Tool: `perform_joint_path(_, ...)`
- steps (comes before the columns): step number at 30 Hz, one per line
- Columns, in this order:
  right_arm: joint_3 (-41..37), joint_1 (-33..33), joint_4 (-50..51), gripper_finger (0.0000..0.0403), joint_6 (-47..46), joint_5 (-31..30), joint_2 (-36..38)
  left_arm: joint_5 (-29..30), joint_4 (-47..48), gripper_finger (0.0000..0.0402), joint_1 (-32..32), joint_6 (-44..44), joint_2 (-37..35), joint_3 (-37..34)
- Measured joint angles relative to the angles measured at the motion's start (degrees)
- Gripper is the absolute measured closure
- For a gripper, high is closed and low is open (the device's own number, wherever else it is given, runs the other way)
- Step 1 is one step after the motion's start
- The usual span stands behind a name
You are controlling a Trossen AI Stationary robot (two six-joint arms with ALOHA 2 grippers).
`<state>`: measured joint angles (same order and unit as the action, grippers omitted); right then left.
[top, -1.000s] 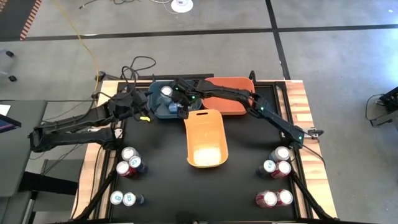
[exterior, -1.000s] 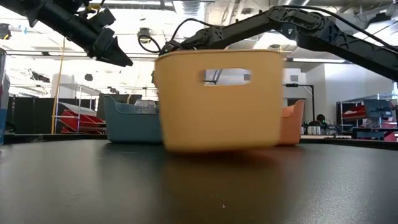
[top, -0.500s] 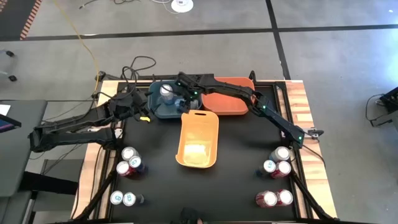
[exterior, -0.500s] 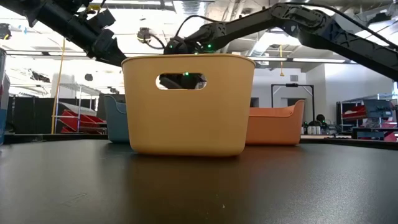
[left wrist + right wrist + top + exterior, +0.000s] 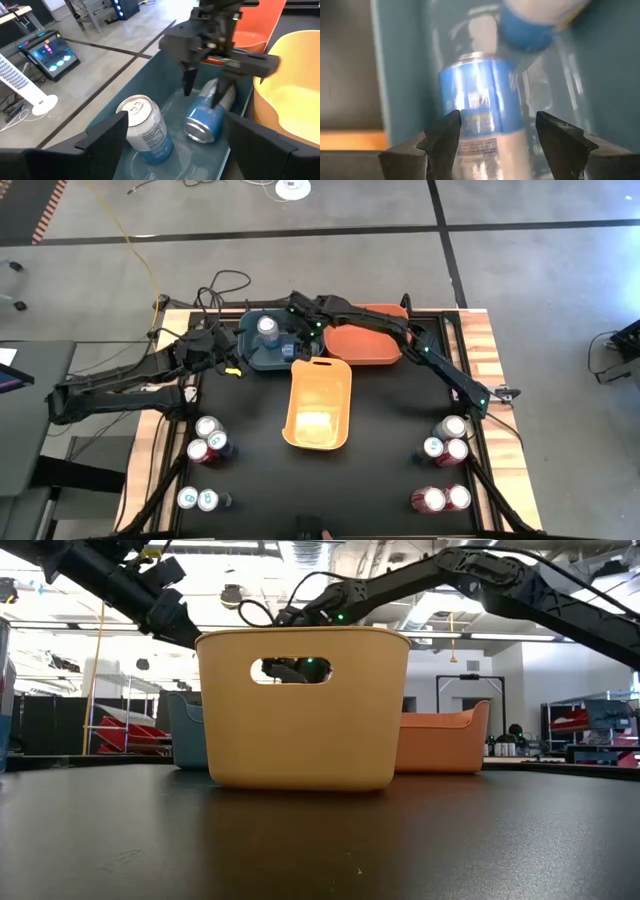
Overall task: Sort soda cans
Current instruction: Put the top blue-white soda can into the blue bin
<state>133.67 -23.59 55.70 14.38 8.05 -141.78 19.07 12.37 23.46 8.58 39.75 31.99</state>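
Note:
A blue bin (image 5: 262, 352) at the far edge holds two blue-and-white soda cans. One can (image 5: 145, 129) stands upright. The other can (image 5: 206, 119) lies on its side on the bin's floor. My right gripper (image 5: 202, 95) hangs open over the lying can (image 5: 480, 107), pointing steeply down, with a finger on either side and a gap at each. My left gripper (image 5: 228, 358) stands open just left of the blue bin, above the table, with nothing between its fingers. More cans stand in groups at the near left (image 5: 207, 440) and the near right (image 5: 447, 440).
A yellow bin (image 5: 318, 402) stands slanted in the middle of the table, its far end close to the blue bin. An orange bin (image 5: 365, 340) sits at the far edge, right of the blue one, under my right arm. Other can pairs stand at the front corners (image 5: 197, 499) (image 5: 440, 499).
My right gripper has gone up and toward the table's far edge, still open over the lying can. The yellow bin has slid toward the table's left and turned a little, its near end swinging left, then come to rest.

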Motion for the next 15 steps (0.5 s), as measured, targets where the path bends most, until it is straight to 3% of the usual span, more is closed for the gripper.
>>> perform_joint_path(11,0.09,6.63,6.44,0.0127,1.07,-1.28,0.09,0.00,0.16,0.0084,0.00,-0.22,-0.01,0.00)
perform_joint_path(15,1.14,7.94,6.65,0.0127,2.24,-4.70,0.00,0.00,0.28,0.0084,0.00,-0.22,-0.01,0.00)
